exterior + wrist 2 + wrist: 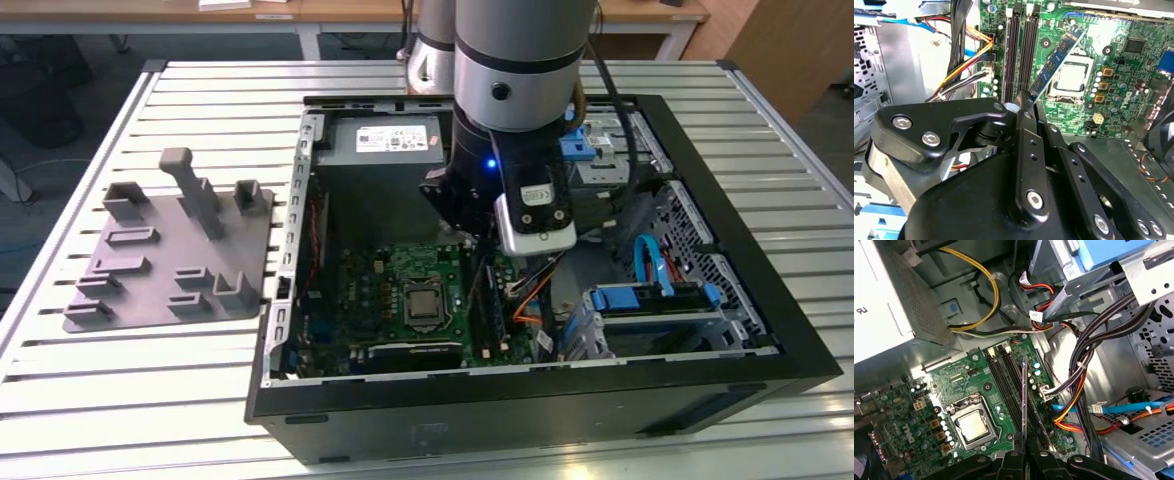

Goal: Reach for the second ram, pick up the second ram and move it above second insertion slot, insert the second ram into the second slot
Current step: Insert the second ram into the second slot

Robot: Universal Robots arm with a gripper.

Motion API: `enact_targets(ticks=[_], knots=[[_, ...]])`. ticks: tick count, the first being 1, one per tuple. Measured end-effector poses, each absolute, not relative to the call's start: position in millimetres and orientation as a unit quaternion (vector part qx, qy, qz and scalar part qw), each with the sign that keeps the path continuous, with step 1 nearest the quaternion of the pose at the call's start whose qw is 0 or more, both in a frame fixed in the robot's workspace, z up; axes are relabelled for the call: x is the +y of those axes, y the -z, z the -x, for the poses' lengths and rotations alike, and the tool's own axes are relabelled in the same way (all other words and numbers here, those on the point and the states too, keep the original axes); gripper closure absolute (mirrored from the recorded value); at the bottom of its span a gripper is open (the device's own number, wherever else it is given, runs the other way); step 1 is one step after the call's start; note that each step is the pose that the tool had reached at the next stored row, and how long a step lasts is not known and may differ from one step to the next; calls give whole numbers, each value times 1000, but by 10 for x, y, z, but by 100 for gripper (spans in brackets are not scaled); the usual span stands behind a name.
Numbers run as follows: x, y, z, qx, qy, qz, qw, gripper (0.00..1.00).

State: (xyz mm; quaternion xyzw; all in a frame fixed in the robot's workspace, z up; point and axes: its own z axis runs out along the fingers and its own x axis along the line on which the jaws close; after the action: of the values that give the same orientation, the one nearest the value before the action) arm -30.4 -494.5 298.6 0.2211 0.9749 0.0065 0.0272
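My gripper (1026,100) is shut on the second ram (1059,55), a thin blue-black stick that juts out from between the fingertips over the green motherboard (1114,45). In the first wrist view the ram (1024,400) shows edge-on, held by the gripper (1024,454) just above and roughly in line with the long black memory slots (1004,382) beside the CPU socket (973,425). I cannot tell which slot it hangs over. It looks apart from the board. In the exterior view the arm's wrist (514,170) reaches down into the open computer case (534,390).
Bundles of black, yellow, orange and red cables (1079,390) run close beside the slots. The power supply (387,140) sits at the case's far end, and a blue drive bracket (654,295) on the exterior view's right. A grey parts fixture (174,250) lies on the slatted table.
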Motion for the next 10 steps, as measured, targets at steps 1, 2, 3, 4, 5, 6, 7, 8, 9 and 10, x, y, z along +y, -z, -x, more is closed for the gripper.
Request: enact_targets(ticks=[1, 2, 3, 4, 5, 6, 7, 8, 9, 10], knots=[[-4945, -2986, 304, 974, -6, -224, 27, 86], [-4945, -2986, 304, 974, -6, -227, 27, 86], [-4945, -2985, 304, 973, -6, -230, 27, 86], [-4945, -2985, 305, 972, -6, -232, 27, 86], [-4945, -2985, 304, 972, -6, -235, 27, 86], [-4945, -2985, 304, 971, -6, -238, 27, 86], [-4945, -2985, 304, 970, -6, -241, 27, 86], [-4945, -2985, 304, 969, -6, -244, 27, 86], [-4945, -2985, 304, 969, -6, -247, 27, 86], [-4945, -2985, 304, 968, -6, -249, 27, 86]])
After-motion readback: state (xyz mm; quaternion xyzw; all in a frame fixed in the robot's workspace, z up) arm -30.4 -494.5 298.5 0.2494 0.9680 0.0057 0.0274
